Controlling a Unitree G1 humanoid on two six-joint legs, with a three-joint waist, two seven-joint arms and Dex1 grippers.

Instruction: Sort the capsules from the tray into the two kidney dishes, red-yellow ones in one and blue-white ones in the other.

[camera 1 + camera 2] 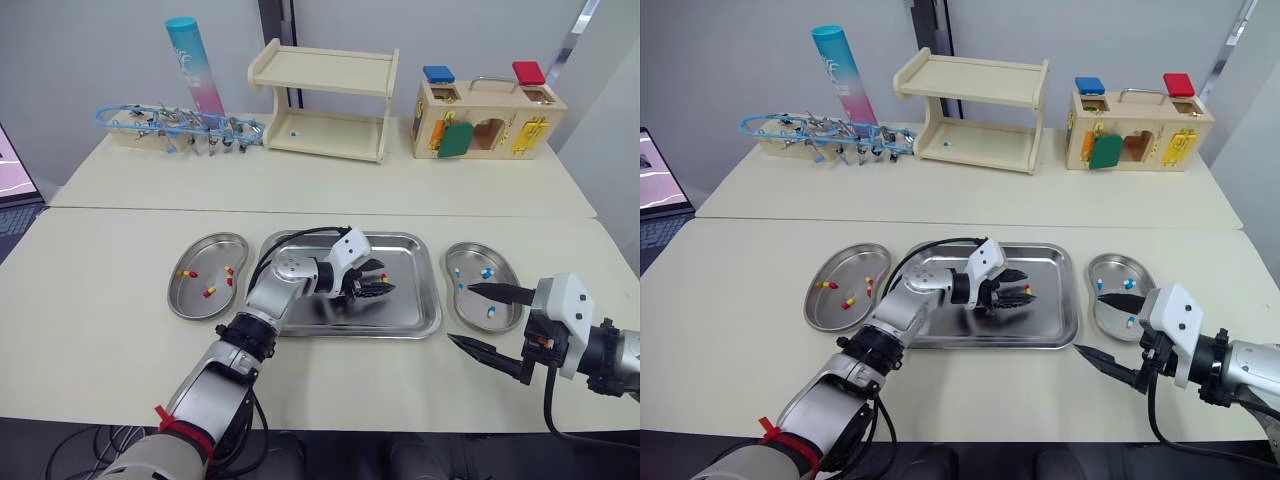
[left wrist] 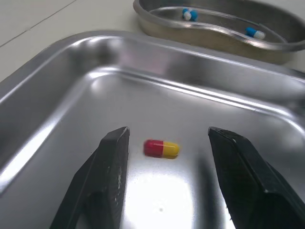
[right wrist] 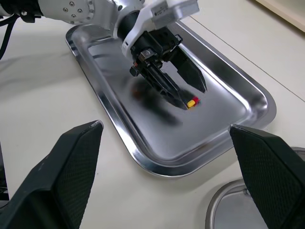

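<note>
Beige table (image 1: 100, 300) bears tray (image 1: 415, 300) holding red-yellow capsule (image 2: 161, 148) between left fingers (image 2: 112, 162).

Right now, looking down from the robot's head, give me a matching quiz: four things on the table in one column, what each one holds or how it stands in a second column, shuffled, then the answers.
Column one:
1. left kidney dish
2. right kidney dish
3. tray
4. right gripper

Column two:
A. blue-white capsules inside
B. open, holding nothing
C. several red-yellow capsules inside
D. one red-yellow capsule, lying between the open fingers of the left gripper

Pairs: 1-C, 2-A, 3-D, 4-B.
</note>
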